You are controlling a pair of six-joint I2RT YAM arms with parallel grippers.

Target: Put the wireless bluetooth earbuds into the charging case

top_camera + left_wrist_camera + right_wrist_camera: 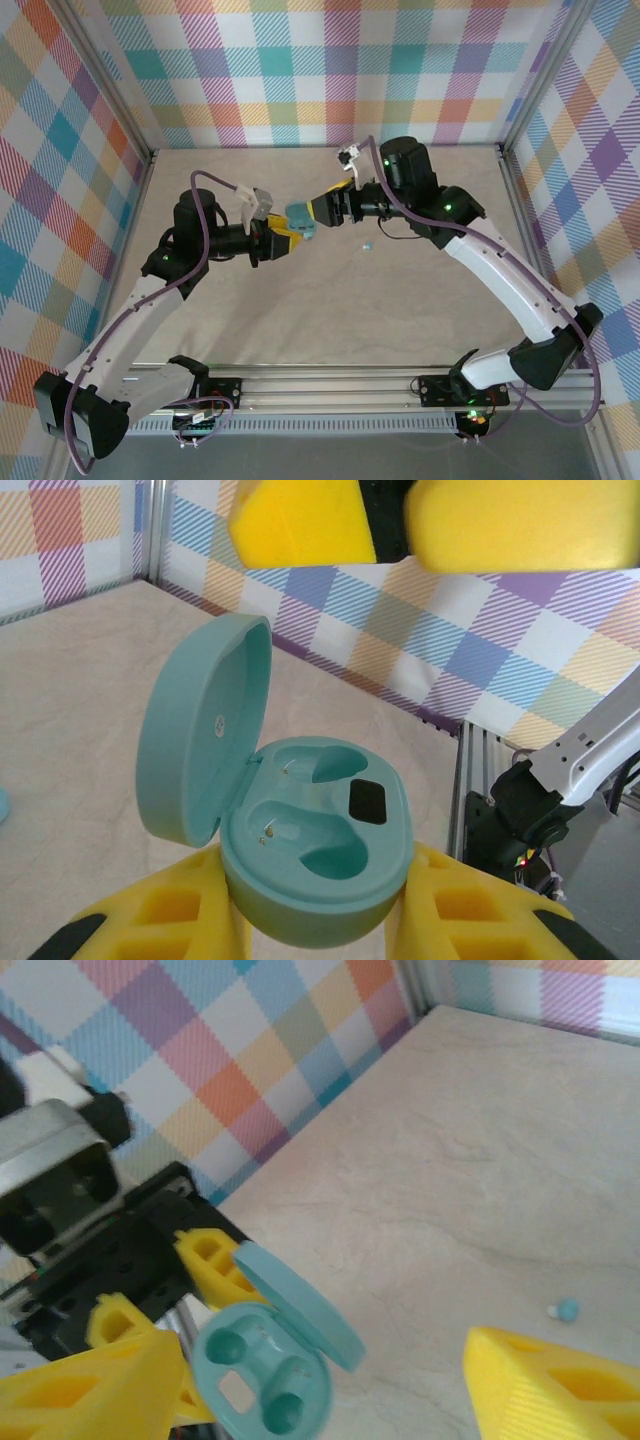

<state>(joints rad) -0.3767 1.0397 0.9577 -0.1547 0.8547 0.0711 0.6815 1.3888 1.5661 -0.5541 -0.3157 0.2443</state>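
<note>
A teal oval plastic charging case (300,218) is held in the air over the middle of the worktop, its hinged lid (205,730) swung open and standing up at the left side in the left wrist view. Inside the base, two moulded sockets (335,860) show as bare hollows, with a small dark rectangular patch (368,800) beside them. The left claw (320,905) pinches the case by the sides of its base, one yellow finger on each flank. The right claw (318,210) faces it from the opposite side, just beside the case in the overhead view. Its yellow fingers (560,1380) are spread wide, and the open case can be seen between them. A small pale teal-blue plastic earbud (367,245) lies alone on the worktop, on the right arm's side, apart from the case and not touching either claw. In the right wrist view the earbud (565,1310) rests on the bare surface just beyond the right-hand finger. The beige, marbled worktop (300,320) is enclosed on three sides by walls (330,70) in a pastel plaid pattern. The two white arms rise from a rail at the near edge.
</note>
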